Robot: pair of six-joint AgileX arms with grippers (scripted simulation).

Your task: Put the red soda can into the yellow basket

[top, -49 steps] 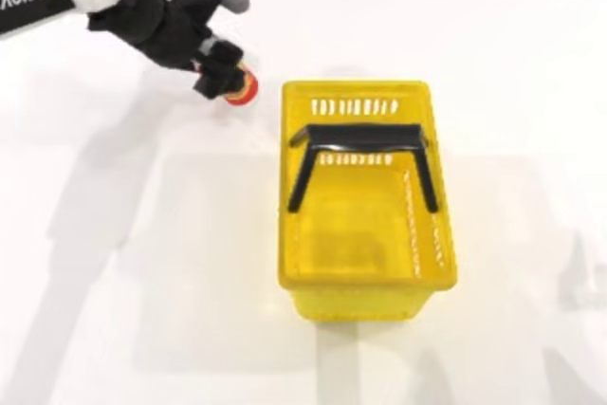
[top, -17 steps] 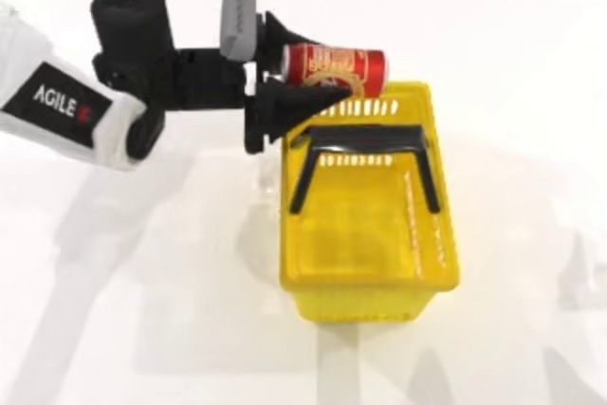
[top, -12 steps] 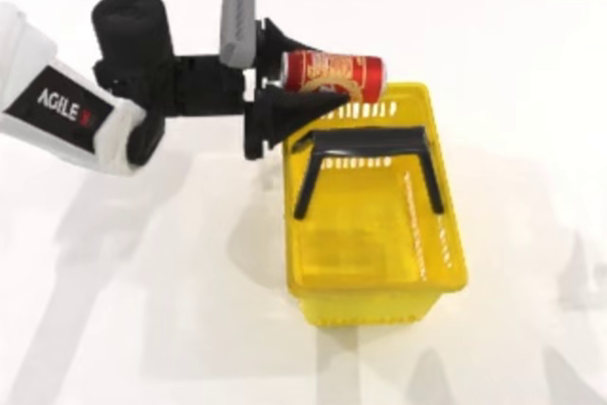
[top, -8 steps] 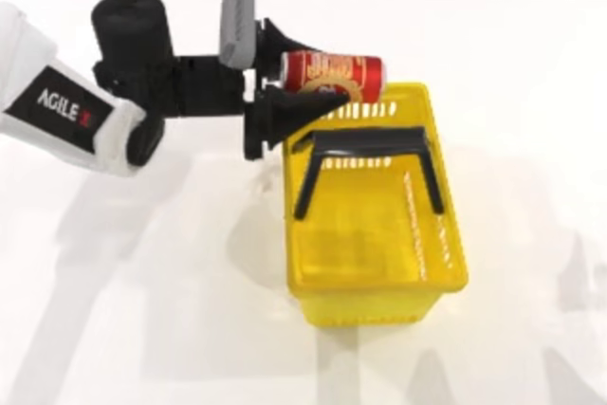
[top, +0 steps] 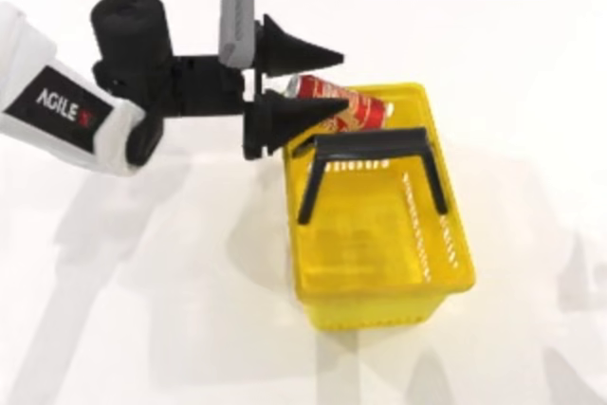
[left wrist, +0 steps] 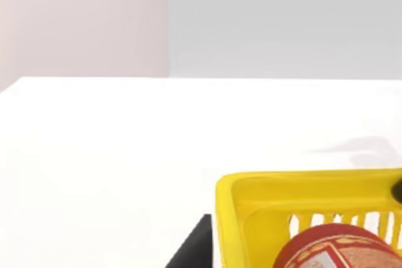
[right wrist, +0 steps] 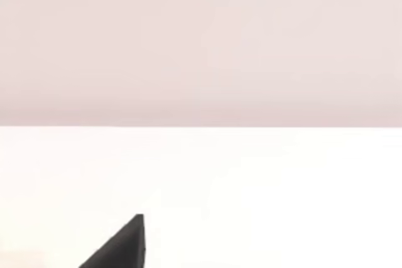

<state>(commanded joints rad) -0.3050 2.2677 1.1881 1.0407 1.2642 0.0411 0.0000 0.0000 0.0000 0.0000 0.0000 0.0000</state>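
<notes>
Now the left tool (top: 327, 81) hangs over the far left corner of the large rectangular bright yellow plastic basket (top: 455, 244), its two black pointed fingers (top: 294, 45) spread wide, with nothing clamped between them. The small red cylindrical soda can (top: 343, 106) with its cream swirl logo lies tilted on its side between and just below those fingers — one finger clear of it on the far side, the nearer finger overlapping its silver end in the top view, so contact there cannot be judged. The can sits at the basket's far rim, its red body crossing the yellow edge beside the slotted wall; whether it rests on the rim or hangs free above it cannot be told. In the left wrist view the can's red rounded side (left wrist: 339, 252) shows inside the yellow corner, against the slotted wall (left wrist: 326, 221). The basket's two black hinged handles (top: 370, 144) stand up together across its far half, close to the can. The basket stands on the white tabletop (top: 142, 282), right of centre. The right arm is out of the top view; its wrist view shows only a dark finger tip (right wrist: 122, 246) over the white tabletop, so I cannot tell how the right tool stands.
</notes>
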